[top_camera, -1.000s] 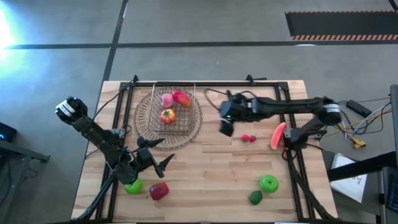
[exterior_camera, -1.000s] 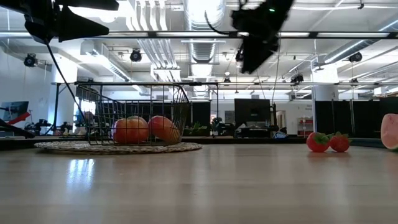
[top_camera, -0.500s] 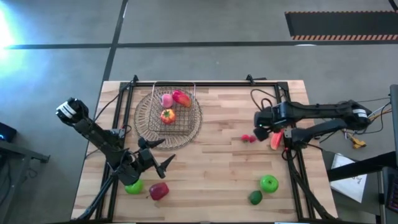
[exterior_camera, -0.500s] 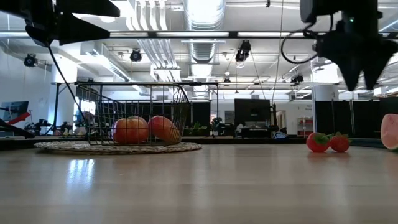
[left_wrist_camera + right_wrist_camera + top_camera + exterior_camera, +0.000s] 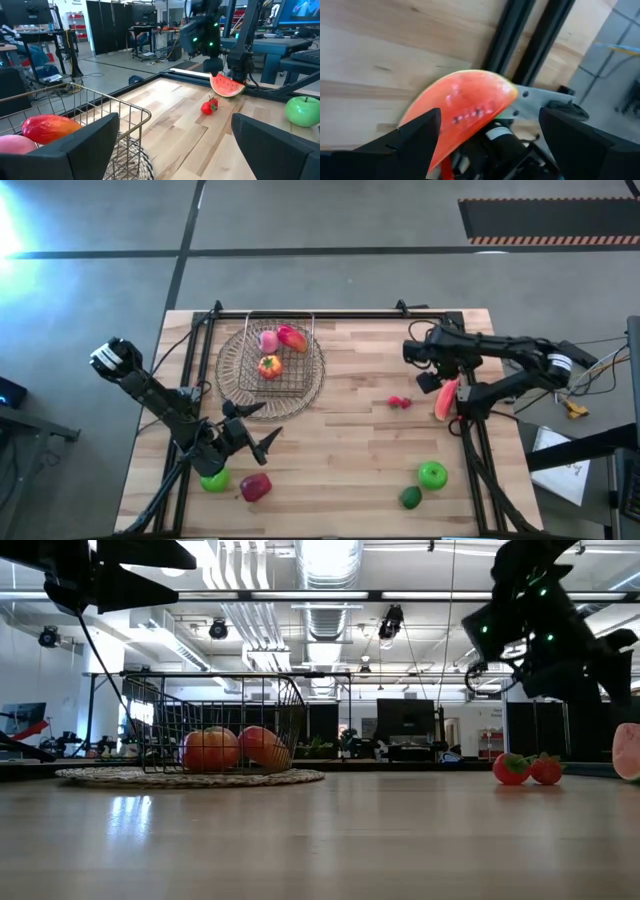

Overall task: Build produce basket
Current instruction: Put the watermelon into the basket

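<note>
The wire basket [image 5: 270,360] stands on a round woven mat at the far left. It holds a pink peach [image 5: 268,340], a red fruit [image 5: 293,337] and an orange tomato [image 5: 270,366]. A watermelon slice [image 5: 446,399] lies by the right edge, with red berries [image 5: 400,402] next to it. My right gripper [image 5: 430,380] hangs open above the slice, pointing down, and in its wrist view the slice [image 5: 465,112] shows below the fingers. My left gripper [image 5: 268,424] is open and level near the front left, above a green apple [image 5: 214,480] and a red apple [image 5: 255,487].
Another green apple [image 5: 432,474] and a dark green piece [image 5: 411,498] lie near the front right. A black frame rail [image 5: 470,430] runs along the table's right edge beside the slice. Bare wood lies across the table's middle.
My right gripper has swung from beside the basket toward the table's right edge and come down, turning while still pointing steeply down, and is now over the watermelon slice. Its fingers have stayed open. No produce has moved.
</note>
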Robot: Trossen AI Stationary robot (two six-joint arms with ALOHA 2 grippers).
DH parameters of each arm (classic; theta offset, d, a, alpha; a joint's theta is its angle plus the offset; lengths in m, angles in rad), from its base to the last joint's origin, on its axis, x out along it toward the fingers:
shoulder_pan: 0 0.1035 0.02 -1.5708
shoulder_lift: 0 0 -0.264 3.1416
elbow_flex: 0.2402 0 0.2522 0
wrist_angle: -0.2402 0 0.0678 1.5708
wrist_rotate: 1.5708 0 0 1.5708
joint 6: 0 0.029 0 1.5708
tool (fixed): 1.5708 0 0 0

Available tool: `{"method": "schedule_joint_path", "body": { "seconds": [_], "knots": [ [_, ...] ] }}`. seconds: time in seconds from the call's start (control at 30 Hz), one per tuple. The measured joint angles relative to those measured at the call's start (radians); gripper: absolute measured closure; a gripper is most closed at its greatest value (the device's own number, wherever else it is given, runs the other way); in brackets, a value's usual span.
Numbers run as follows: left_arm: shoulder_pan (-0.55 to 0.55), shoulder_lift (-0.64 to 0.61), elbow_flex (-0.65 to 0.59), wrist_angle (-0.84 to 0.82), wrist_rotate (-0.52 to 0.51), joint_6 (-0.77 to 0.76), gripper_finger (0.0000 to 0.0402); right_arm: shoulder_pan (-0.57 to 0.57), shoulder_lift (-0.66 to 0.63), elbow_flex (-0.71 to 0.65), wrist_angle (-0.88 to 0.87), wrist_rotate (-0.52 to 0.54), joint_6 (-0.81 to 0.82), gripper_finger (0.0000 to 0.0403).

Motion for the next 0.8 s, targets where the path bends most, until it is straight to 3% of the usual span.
{"method": "schedule_joint_path", "body": {
  "seconds": [0.27, 0.8],
  "knots": [
    [0.000, 0.000, 0.000, 0.002, 0.000, -0.003, 0.0033, -0.132, 0.082, -0.001, 0.002, -0.101, -0.117, 0.0076],
    [0.000, -0.001, 0.000, 0.003, 0.000, -0.004, 0.0033, -0.134, 0.135, -0.030, 0.106, -0.213, -0.172, 0.0076]
  ]
}}
